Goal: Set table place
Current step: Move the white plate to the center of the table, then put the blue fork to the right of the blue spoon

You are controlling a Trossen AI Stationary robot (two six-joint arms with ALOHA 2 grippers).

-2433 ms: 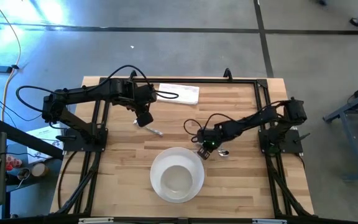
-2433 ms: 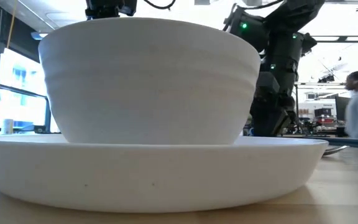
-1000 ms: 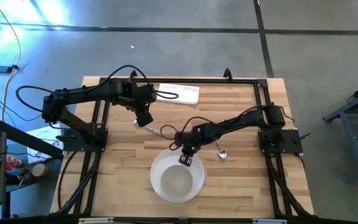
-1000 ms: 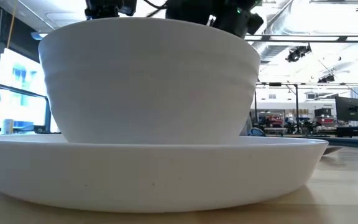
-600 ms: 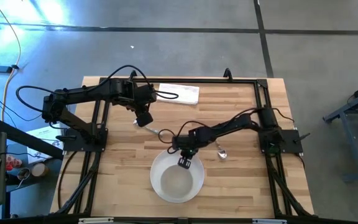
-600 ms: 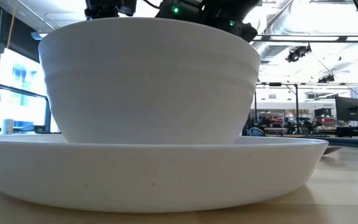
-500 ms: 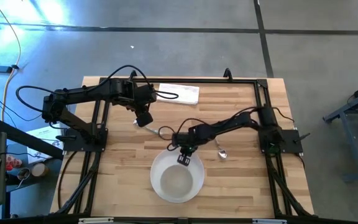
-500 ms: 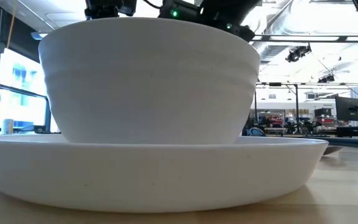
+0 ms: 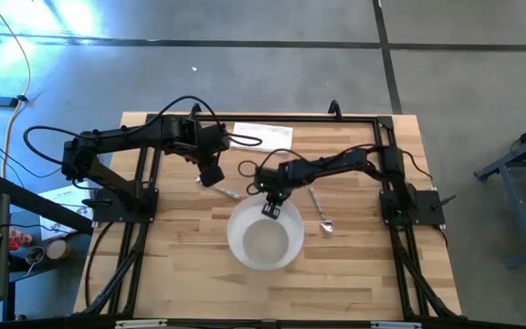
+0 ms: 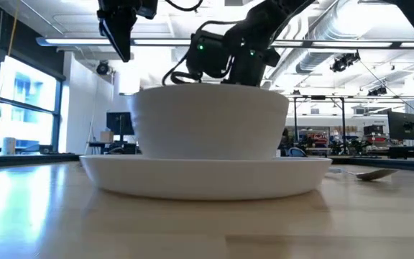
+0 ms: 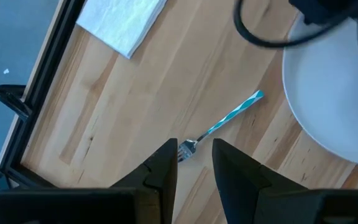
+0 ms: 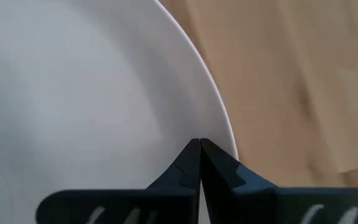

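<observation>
While the right gripper (image 9: 270, 209) is pushing the far rim of the one white plate (image 9: 237, 249) from inside, its two fingers (image 12: 219, 175) are shut together just inside that edge, as the right wrist view shows. One white bowl (image 9: 265, 242) is sitting inside the plate, and the pair is lying near the middle of the table (image 9: 354, 265). One spoon (image 9: 320, 214) is lying on the planks just to the right of the plate, apart from it. One fork (image 11: 220, 126) is lying to the plate's left, near the rim. The left gripper (image 9: 212, 175) is hovering above the fork with its two fingers (image 11: 165, 169) standing a little apart, holding nothing. One white folded sheet (image 9: 265, 136) is resting by the far rail.
</observation>
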